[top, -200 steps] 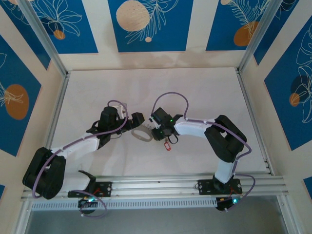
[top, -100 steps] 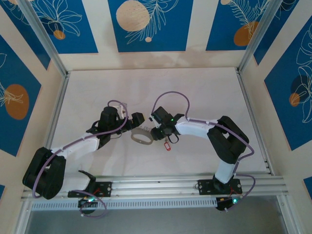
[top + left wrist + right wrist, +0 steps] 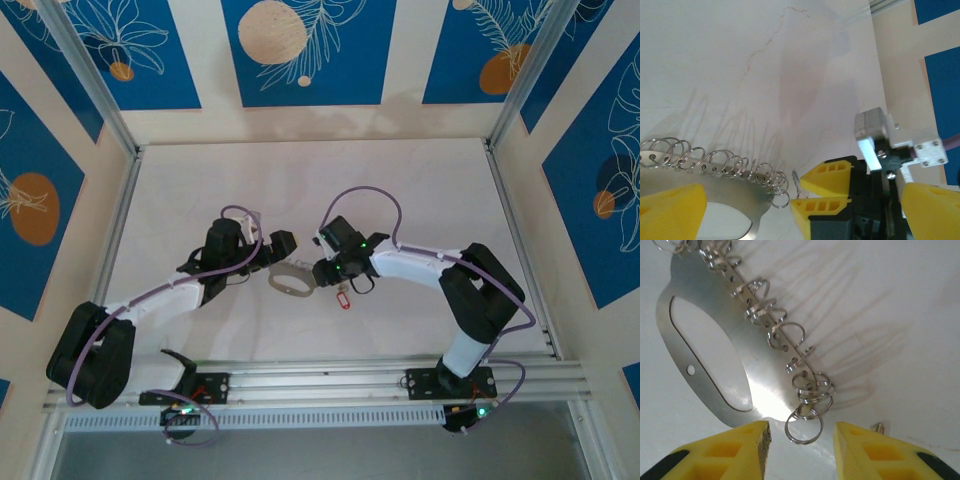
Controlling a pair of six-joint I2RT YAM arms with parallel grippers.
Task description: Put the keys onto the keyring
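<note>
R gripper (image 3: 801,450): jaws part-open, holding nothing, the end split ring (image 3: 804,426) sitting in the gap at 12 o'clock. The keyring (image 3: 757,375) runs off toward 11 o'clock. L gripper (image 3: 282,252), jaws wide, hangs well above the table near it. The keys (image 3: 343,298) lie loose on the table (image 3: 420,190), 5 o'clock of R gripper (top view). Risk: closing here pinches only the ring and drags the unpinned keyring, and the keys get left behind.

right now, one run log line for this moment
left gripper: jaws open by keyring | right gripper: jaws open at keyring end | keys: on table beside right gripper
</note>
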